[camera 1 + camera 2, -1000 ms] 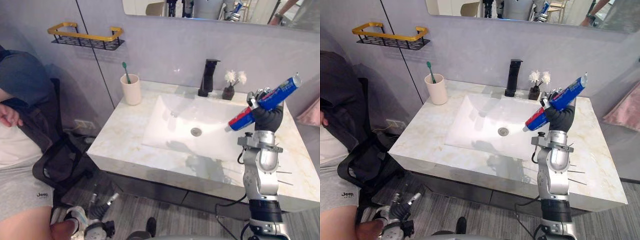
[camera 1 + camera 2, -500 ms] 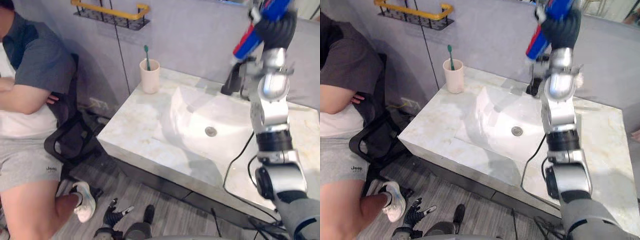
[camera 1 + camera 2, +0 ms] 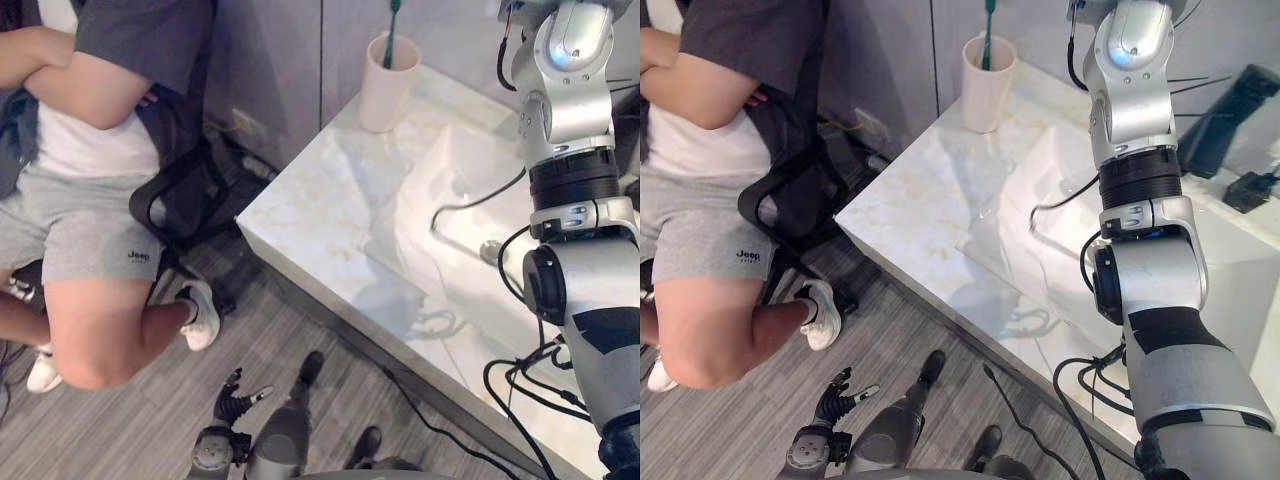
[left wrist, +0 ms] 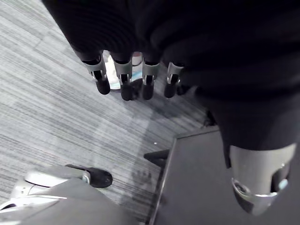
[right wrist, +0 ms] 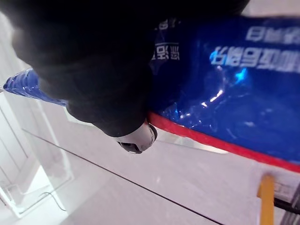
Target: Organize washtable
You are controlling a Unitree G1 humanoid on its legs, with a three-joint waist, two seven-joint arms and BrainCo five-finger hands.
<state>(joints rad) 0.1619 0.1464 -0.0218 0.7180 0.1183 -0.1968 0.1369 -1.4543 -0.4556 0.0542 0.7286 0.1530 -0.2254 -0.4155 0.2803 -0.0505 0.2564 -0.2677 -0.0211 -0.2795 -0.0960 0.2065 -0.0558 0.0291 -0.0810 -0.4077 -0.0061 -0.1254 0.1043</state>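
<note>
A: Nearest first: the left hand (image 4: 123, 84)?
B: It hangs low over the grey floor (image 4: 42, 122). Fingers straight and slack, nothing in them. Idle.

A: Then the washtable (image 3: 320, 200).
B: Marble top, with the near edge and left corner bare. The basin (image 3: 450, 215) is sunk right of centre. A cup (image 3: 388, 70) sits at the far left corner with a green toothbrush (image 3: 391, 18) standing in it. A black faucet (image 3: 1237, 108) is behind the basin.

A: The task's thing?
B: The toothpaste tube (image 5: 225, 70), blue with a red band, is held up in the right hand (image 5: 108, 65). The hand is closed round the tube's body, one silver fingertip (image 5: 137, 138) curled under it. The flat crimped tail (image 5: 23, 86) sticks out to one side. The right arm (image 3: 570, 110) rises over the basin and runs past the top of the eye views.

A: Handling?
B: Judged light, soft-walled, glossy. A hard squeeze would dent it. A loose hold would let it slide. Mid-body, where the hand has it, looks right.

A: Room to move?
B: Open air over the basin and counter. Watch the cup: tall, narrow, probably easy to tip. A seated person (image 3: 90, 170) on a black chair (image 3: 170, 205) is just beside the left corner, so keep swings off that side. A yellow bar (image 5: 266, 197) shows past the tube. It could be a snag or a target; cannot tell which.
</note>
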